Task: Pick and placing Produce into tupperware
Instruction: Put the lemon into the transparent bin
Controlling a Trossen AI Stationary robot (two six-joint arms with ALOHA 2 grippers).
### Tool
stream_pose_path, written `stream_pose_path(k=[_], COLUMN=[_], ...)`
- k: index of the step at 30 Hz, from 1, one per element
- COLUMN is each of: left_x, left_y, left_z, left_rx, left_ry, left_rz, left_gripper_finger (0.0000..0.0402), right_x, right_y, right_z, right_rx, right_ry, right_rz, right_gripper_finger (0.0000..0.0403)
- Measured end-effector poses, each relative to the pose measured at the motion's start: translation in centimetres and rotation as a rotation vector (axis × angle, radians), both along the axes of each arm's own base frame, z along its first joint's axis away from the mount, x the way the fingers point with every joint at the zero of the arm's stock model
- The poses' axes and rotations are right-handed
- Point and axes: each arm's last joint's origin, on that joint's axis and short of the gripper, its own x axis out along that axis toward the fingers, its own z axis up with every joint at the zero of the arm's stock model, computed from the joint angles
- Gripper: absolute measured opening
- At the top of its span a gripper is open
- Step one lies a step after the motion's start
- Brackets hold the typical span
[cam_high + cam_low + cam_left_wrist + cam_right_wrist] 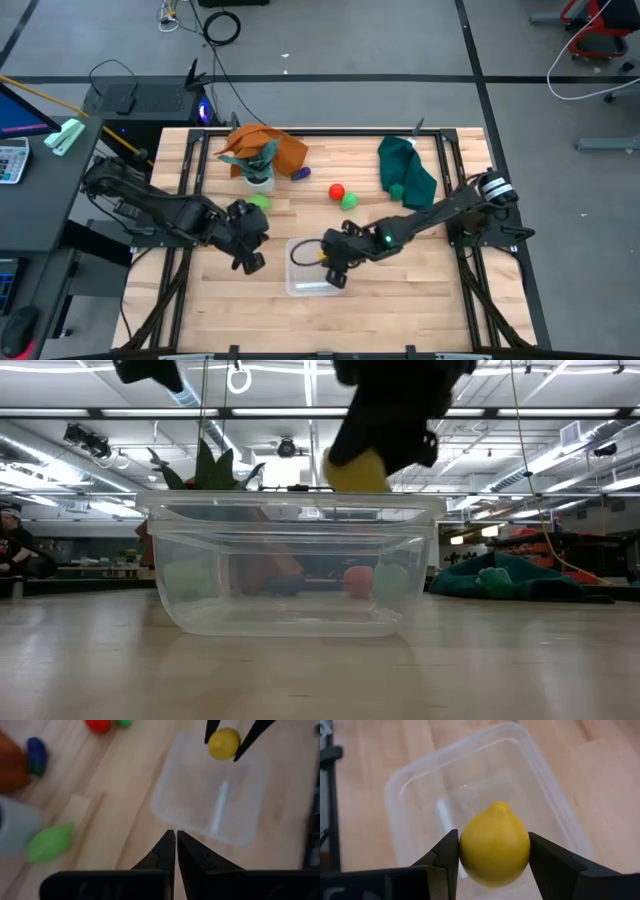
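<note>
Lemon (494,845) gripped above tupperware (415,780).

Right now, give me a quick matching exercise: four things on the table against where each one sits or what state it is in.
Things:
1. yellow lemon
2. tupperware
3. left hand
4. red ball

States:
A. shut, holding nothing, beside the container
B. on the bare wood, next to a green piece
C. gripped in the right hand, above the container
D. nothing inside yet, under the lemon

Pairs: 1-C, 2-D, 3-A, 4-B
</note>
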Motion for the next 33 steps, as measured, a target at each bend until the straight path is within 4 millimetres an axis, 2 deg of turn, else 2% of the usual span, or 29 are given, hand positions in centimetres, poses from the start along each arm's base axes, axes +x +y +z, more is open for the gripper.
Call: stream_pose_path(k=[5,11,15,22,26,33], left_x=[-1.6,-2.8,-3.1,-3.4,-3.4,-3.5], left_y=[0.0,0.3,0.4,0.6,0.7,0.7], left_z=[0.6,1.1,1.4,1.5,1.5,1.4], left_rx=[0.034,0.055,0.053,0.068,0.071,0.066], left_ry=[0.004,0.000,-0.007,-0.016,-0.009,-0.004], left_rz=[0.023,0.028,0.029,0.039,0.038,0.054], left_gripper_finger=[0.0017,0.0025,0.0029,0.0020,0.0017,0.0026], right_x=[1.0,1.7,2.0,2.9,3.8,5.2], right_y=[-1.7,-2.4,-2.5,-2.3,-2.0,-1.8], right_z=[-1.1,-1.4,-1.6,-3.3,-3.1,-2.8], right_rx=[0.027,0.029,0.039,0.072,0.064,-0.015], right_ry=[0.029,0.006,-0.002,0.036,0.033,0.152], right_rz=[-0.022,-0.003,0.018,0.051,0.092,0.188], right_gripper_finger=[0.0155,0.0154,0.0153,0.0154,0.0154,0.0154])
